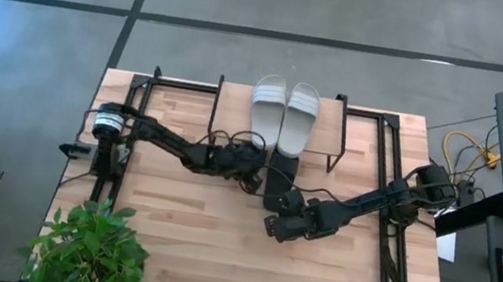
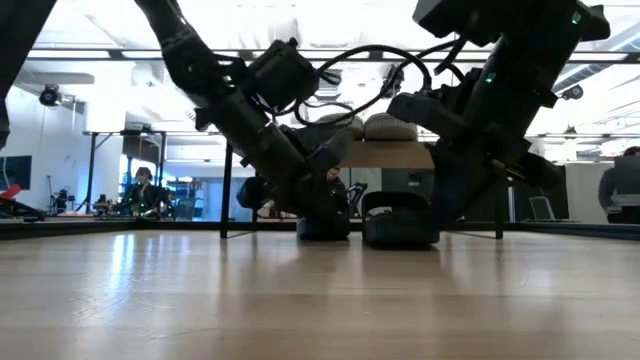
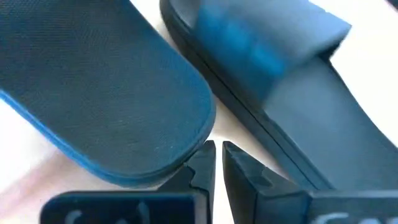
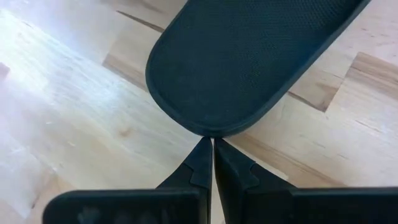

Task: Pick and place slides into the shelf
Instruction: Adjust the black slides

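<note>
- The shelf (image 1: 243, 112) stands at the table's far edge, and the grey pair (image 1: 284, 113) already lies on its plank, side by side.
- Both black slides sit on the table (image 1: 175, 240) just in front of the shelf, below the grey pair; one slide (image 1: 280, 178) shows between the two arms in the high view, the other is mostly hidden under the left arm.
- The left gripper (image 1: 248, 174) is low at the black slides, on their left side, in front of the shelf. Its wrist view shows the fingers (image 3: 202, 165) nearly together at the heel rim of one black slide (image 3: 106, 93), with the second black slide (image 3: 298, 81) lying alongside.
- The right gripper (image 1: 281, 225) is just in front of the black slides, farther from the shelf. Its fingers (image 4: 200, 163) are pressed together, tips right at the heel edge of a black slide (image 4: 249, 62).
- Whether either claw truly pinches a rim or only touches it is hard to tell; the soles appear to rest flat on the wood.
- Judgement: the grey half is done and the black pair is in hand, at the grasp or nudging stage.
- The next move likely calls for a firm hold on a heel, then lifting or sliding that slide toward the shelf without bumping its legs or the grey pair.
</note>
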Controlling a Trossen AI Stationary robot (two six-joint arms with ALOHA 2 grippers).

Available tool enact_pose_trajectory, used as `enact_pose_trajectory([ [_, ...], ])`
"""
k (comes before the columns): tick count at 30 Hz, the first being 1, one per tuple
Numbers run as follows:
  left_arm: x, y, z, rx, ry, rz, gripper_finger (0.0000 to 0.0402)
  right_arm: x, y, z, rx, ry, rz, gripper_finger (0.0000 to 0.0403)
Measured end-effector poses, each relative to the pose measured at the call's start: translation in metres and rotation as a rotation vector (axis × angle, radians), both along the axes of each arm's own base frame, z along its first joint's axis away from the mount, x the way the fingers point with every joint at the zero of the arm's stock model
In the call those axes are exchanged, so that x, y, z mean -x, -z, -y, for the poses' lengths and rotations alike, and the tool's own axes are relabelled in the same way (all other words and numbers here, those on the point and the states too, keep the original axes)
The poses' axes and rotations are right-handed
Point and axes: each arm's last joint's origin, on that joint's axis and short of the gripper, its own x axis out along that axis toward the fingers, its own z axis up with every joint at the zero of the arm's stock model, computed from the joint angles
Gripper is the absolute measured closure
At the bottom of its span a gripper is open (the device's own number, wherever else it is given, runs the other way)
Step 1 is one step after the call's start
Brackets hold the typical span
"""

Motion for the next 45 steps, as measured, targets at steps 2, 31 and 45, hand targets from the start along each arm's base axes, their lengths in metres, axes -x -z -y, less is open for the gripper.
enact_pose_trajectory([
  [2,-0.001,-0.003,-0.004,0.010,0.001,0.021,0.0387,0.001,0.000,0.000,-0.001,0.005,-0.003,0.0394],
  [31,0.058,-0.075,0.108,-0.016,0.266,-0.061,0.0387,-0.017,0.022,0.022,0.126,-0.013,-0.015,0.0394],
  [45,0.057,-0.073,0.107,-0.023,0.259,-0.064,0.0387,-0.024,0.014,0.089,0.295,0.083,-0.073,0.0394],
])
